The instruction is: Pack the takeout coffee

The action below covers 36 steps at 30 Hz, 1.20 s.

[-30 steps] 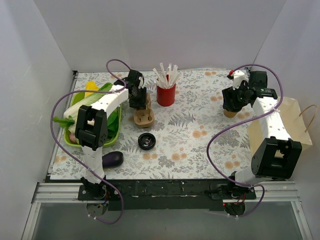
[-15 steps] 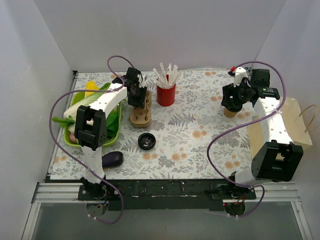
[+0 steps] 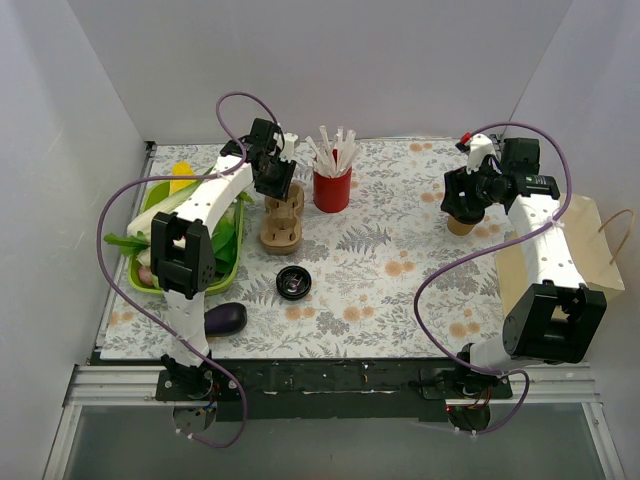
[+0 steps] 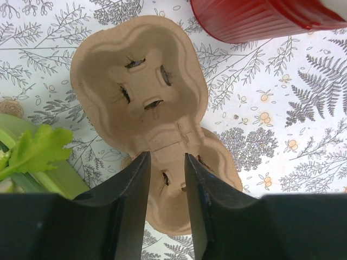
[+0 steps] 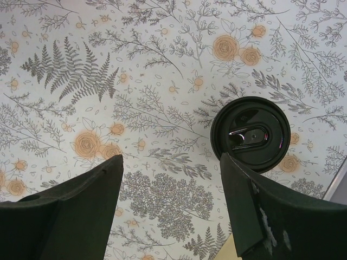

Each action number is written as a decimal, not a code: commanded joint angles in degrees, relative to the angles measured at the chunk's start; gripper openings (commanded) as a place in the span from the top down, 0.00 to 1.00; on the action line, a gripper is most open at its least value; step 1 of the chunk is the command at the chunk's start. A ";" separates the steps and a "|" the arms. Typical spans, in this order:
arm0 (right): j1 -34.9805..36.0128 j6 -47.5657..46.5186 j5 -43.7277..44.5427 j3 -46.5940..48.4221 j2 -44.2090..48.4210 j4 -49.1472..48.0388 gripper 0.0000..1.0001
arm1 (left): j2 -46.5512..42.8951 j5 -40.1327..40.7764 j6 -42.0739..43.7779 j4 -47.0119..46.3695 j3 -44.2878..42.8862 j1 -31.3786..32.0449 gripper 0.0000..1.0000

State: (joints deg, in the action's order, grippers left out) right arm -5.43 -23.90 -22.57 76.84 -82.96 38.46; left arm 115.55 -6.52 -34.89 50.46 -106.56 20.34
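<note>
The takeout coffee, a tan kraft cup (image 3: 460,225), stands on the floral mat at the right, partly hidden under my right gripper (image 3: 466,200). In the right wrist view that gripper (image 5: 169,157) is wide open and empty; a tan sliver (image 5: 232,252) shows at the bottom edge. The beige pulp carrier (image 3: 283,222) lies left of centre. My left gripper (image 3: 274,178) hovers over its far end. In the left wrist view the jaws (image 4: 166,157) stand a little apart above the carrier (image 4: 138,81), holding nothing.
A red cup of white straws (image 3: 332,186) stands just right of the carrier and shows in the left wrist view (image 4: 260,19). A black lid (image 3: 293,283) (image 5: 249,134) lies mid-mat. A green tray of vegetables (image 3: 232,262) sits left, an aubergine (image 3: 226,318) near front, a paper bag (image 3: 585,235) far right.
My left gripper has drawn back from the carrier toward the far side, leaving it lying on the mat. My right gripper has lifted slightly off the kraft cup.
</note>
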 commanded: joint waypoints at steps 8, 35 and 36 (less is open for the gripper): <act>0.25 1.05 -1.43 1.03 2.01 -1.10 0.20 | -0.77 3.98 -6.94 3.51 2.15 -0.12 0.44; 0.33 0.43 -0.46 -1.51 2.10 -1.81 0.20 | 3.81 0.37 -8.43 4.03 -1.01 -0.04 0.52; 0.33 0.43 -0.46 -1.52 2.10 -1.89 0.20 | 3.63 0.28 -8.52 4.04 -0.93 -0.12 0.52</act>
State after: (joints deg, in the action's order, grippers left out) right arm -5.21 -23.75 -22.79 75.83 -82.04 38.41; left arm 120.66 -5.37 -42.54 53.91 -105.49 20.36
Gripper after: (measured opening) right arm 0.797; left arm 0.473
